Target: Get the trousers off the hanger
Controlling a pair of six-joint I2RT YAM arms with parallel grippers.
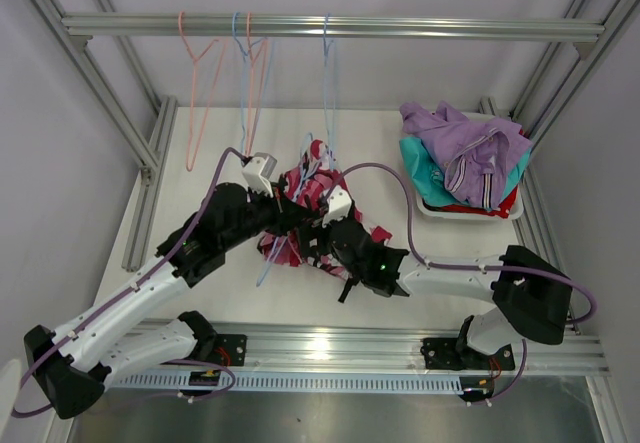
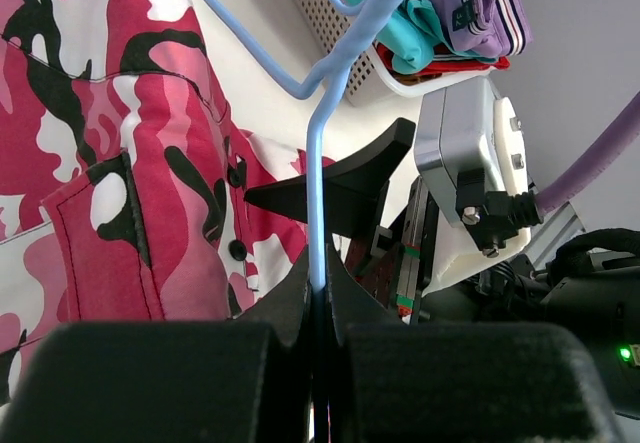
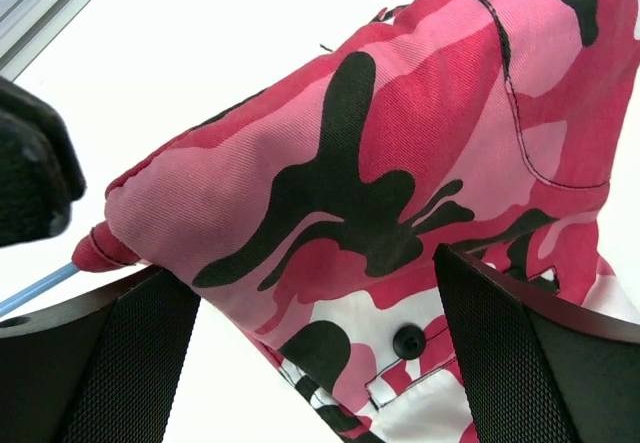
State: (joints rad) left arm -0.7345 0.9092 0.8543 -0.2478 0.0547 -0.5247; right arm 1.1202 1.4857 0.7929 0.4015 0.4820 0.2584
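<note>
The pink camouflage trousers [image 1: 312,181] lie bunched on the table between both arms, still draped over a light blue wire hanger [image 1: 267,265]. In the left wrist view my left gripper [image 2: 320,285] is shut on the hanger's blue wire [image 2: 318,183], with the trousers [image 2: 110,133] to its left. My right gripper [image 3: 310,273] stands wide open, and a fold of the trousers [image 3: 350,163] sits between its fingers [image 3: 520,363] without being pinched. A short end of the hanger [image 3: 35,288] pokes out of the cloth at the left. From above, the two grippers meet over the trousers near the table's middle.
A white basket [image 1: 428,206] at the right holds lilac trousers [image 1: 470,143], teal trousers [image 1: 418,163] and red trousers [image 1: 480,208]. Pink and blue bare hangers [image 1: 250,73] hang from the rail [image 1: 400,28] at the back. Frame posts stand along the table's left and right edges.
</note>
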